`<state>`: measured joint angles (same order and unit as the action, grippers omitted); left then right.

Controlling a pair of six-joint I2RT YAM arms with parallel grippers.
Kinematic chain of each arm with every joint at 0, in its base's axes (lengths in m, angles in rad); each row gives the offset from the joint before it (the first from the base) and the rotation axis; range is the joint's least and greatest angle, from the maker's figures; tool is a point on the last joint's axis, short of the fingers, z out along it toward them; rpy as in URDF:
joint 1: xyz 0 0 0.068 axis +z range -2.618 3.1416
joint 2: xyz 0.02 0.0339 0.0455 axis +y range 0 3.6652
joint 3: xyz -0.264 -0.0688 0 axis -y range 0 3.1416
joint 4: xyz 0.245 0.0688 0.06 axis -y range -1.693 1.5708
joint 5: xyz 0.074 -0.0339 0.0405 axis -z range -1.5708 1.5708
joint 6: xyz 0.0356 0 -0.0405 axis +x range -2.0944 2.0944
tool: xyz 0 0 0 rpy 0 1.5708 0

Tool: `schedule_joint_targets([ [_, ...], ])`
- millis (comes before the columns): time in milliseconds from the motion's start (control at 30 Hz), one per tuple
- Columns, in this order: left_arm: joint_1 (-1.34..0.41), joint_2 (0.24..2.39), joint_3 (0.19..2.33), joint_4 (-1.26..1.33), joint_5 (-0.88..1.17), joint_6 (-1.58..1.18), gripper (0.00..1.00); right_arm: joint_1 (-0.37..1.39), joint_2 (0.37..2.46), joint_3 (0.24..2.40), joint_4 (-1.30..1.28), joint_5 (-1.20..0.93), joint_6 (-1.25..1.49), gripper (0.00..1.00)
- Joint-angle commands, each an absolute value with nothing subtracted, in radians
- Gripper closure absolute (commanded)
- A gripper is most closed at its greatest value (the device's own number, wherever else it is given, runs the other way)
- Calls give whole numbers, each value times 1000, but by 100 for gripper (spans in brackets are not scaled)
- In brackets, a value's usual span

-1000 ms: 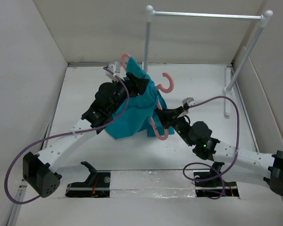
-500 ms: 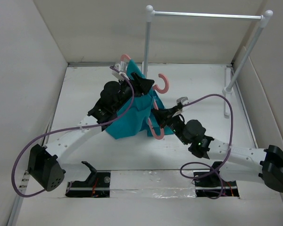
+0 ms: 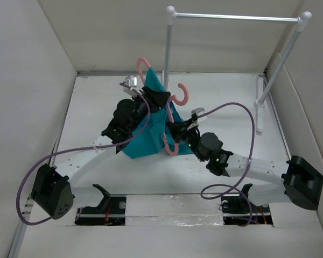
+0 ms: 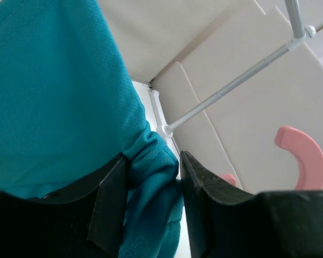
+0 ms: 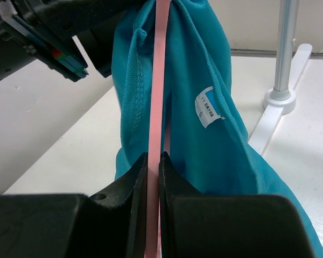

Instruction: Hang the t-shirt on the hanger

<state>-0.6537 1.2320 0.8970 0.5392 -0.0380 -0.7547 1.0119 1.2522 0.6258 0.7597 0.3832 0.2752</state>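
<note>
**Shirt gathered on the hanger, shoulders not yet seated**

Holds the hanger [image 5: 159,64] up off the table [image 3: 91,107], near the middle of the far edge. Grips it by the thin bar in the right tool [image 5: 153,161], fingers pressed together on the pink strip. Carries the t-shirt [image 3: 145,137] bunched against that frame, hanging in a cone from a raised point down toward the table. Cannot tell whether the hem touches the surface. Has a fold of the cloth lying between the fingers of the left tool [image 4: 153,161], filling the gap. Cannot tell whether pinched firm or merely enclosed.

Looks roughly midway through the task. Cloth and hanger brought together, with the bar running up by the neck opening near the white label [image 5: 210,106], but neither shoulder visibly seated. Probably leaves threading both hanger arms into the shoulders, drawing the hook clear through the neck and smoothing the body down.

Hard to say from above which pink curve is the hook, with three showing around the cloth. Hides most of the frame under fabric and arms. Cuts off the lower hem in both wrist views. Shows the metal rail [image 3: 234,18] along the far edge toward the right corner, its left post right beside the shirt.
</note>
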Motion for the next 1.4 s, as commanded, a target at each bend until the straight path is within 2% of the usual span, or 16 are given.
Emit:
schedule_joint_targets([
  [0,-676,1201,873,592,25,-784,61,1029,1281,704,896,391,258,100],
  [167,-676,1190,862,591,26,-785,52,1048,1299,718,905,388,241,100],
  [200,-676,1190,862,591,23,-785,54,1058,1305,719,907,402,236,100],
  [233,-676,1192,865,589,20,-779,63,1058,1305,721,907,425,233,100],
  [433,-676,1177,842,595,12,-779,100,1077,1293,713,899,437,224,100],
  [667,-667,1097,781,621,-35,-775,100,1086,1261,687,859,445,238,100],
  [767,-657,1074,767,623,-25,-778,100,1086,1243,695,802,439,241,89],
  [867,-646,1049,746,640,-6,-796,100,1086,1227,686,772,427,250,73],
  [900,-646,1042,738,649,-6,-801,100,1086,1221,680,770,425,249,63],
  [967,-637,1028,739,649,-5,-804,100,1086,1201,675,736,417,245,55],
  [1000,-637,1026,744,643,24,-802,100,1086,1192,675,714,422,245,46],
  [1100,-637,1011,752,632,37,-802,100,1086,1129,648,646,423,227,39],
  [1167,-627,996,736,640,29,-805,100,1066,1079,624,612,402,219,38],
  [1200,-627,993,736,640,29,-807,100,1055,1063,594,601,394,219,43],
  [1333,-603,994,756,623,60,-814,100,961,986,491,575,301,265,100],
  [1367,-592,993,752,632,70,-821,100,934,977,471,581,270,276,100],
])
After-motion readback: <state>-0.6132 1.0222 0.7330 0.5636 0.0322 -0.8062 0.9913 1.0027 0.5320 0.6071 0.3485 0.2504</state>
